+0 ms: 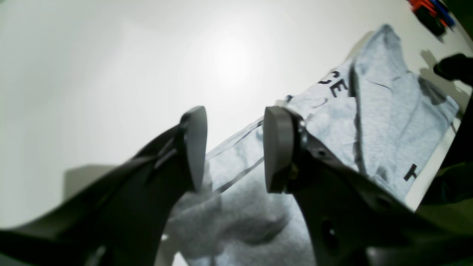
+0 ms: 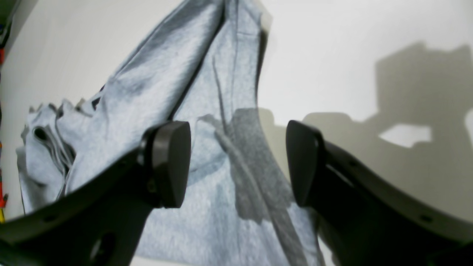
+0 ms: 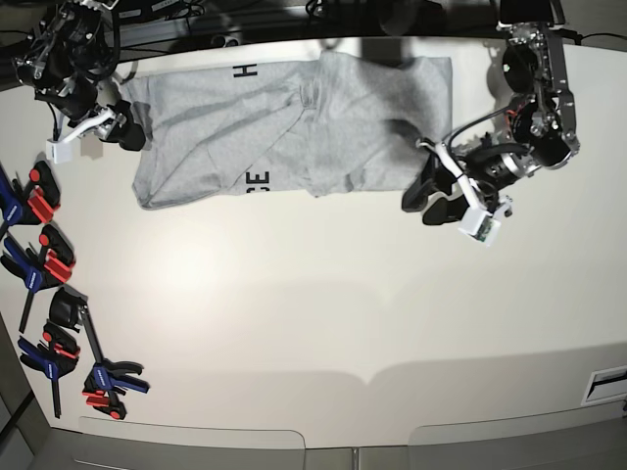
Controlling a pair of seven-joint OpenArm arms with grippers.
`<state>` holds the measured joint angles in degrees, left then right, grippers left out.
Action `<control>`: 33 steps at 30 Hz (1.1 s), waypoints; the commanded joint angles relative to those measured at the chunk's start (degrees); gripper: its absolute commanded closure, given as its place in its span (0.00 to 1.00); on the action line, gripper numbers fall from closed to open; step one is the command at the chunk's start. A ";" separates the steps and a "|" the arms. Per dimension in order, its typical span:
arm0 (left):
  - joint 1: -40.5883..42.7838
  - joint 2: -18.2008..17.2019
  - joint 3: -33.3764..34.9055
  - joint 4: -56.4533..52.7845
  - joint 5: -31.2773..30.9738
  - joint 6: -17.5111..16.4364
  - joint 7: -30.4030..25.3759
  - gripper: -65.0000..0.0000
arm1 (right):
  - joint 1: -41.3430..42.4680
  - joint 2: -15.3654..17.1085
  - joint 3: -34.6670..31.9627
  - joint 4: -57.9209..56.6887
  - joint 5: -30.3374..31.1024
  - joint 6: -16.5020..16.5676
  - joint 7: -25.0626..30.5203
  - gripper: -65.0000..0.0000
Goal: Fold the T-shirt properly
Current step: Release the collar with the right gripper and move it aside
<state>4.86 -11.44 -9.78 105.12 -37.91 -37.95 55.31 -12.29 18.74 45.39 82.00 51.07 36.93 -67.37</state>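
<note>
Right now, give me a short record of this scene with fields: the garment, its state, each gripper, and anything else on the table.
garment: light heather-grey short-sleeved T-shirt with black block lettering
state: lying on the white table at its far edge, partly folded over itself, creased
left gripper: open, holding nothing, at one end of the shirt
right gripper: open, holding nothing, at the opposite end
other items: blue and red clamps along one table edge

I'm seeing a heather-grey T-shirt (image 3: pixel 294 127) showing black block letters, lying on a white table (image 3: pixel 323 313).
</note>
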 commanded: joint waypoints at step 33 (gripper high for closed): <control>-0.72 -0.22 -0.37 1.05 -1.16 -0.17 -1.70 0.64 | 6.58 0.98 -10.47 0.59 -12.59 -4.20 8.96 0.41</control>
<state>4.93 -11.44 -9.98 105.12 -37.89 -37.95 55.31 -6.37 18.74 34.63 81.73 37.47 32.97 -59.57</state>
